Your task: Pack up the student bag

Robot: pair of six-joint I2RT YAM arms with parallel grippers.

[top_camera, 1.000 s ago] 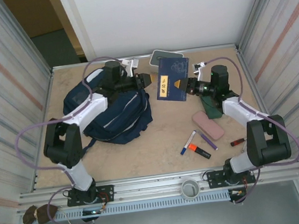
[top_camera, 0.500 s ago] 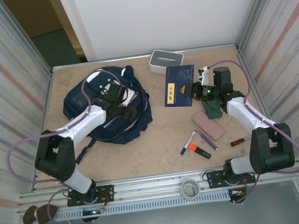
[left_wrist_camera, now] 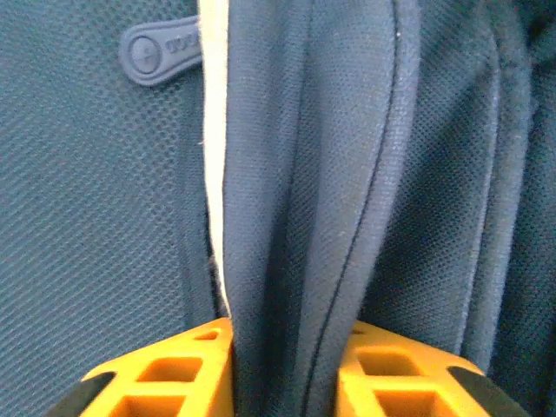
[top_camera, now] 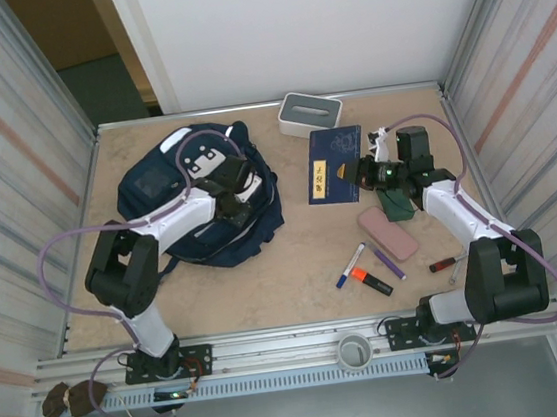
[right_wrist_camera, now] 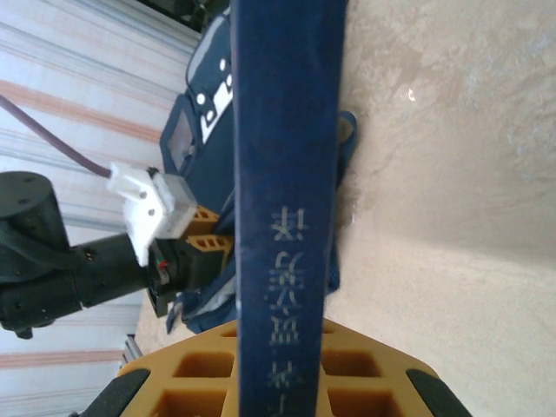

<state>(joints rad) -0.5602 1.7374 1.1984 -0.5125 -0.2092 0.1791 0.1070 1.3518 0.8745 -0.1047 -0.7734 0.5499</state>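
Top external view puts the student bag (top_camera: 156, 192) on the left half of the worktop (top_camera: 294, 257), slumped on its side toward the back. We cannot see whether it holds anything. We judge the packing barely started, since the loose things all lie outside it. The left gripper (top_camera: 237, 198) sits on the bag's right flank. In the left wrist view its orange fingers (left_wrist_camera: 165, 373) are closed on a raised fold of navy fabric beside a pale lining edge, which to us looks like an attempt to lift the mouth open. That arm reaches forward from its base and bends inward over the bag, with the wrist angled down into the cloth. The right gripper (top_camera: 360, 171) is clamped on a flat navy notebook (top_camera: 335, 165), held between the bag and the arm and apart from both the bag and the white-grey box (top_camera: 309, 114) behind it. The right arm runs up the right side with its forearm turned inward. What is left, as we read it: the notebook, the pink case (top_camera: 388, 232), the blue marker (top_camera: 350, 266), the orange highlighter (top_camera: 372, 280) and the purple pen (top_camera: 387, 259).
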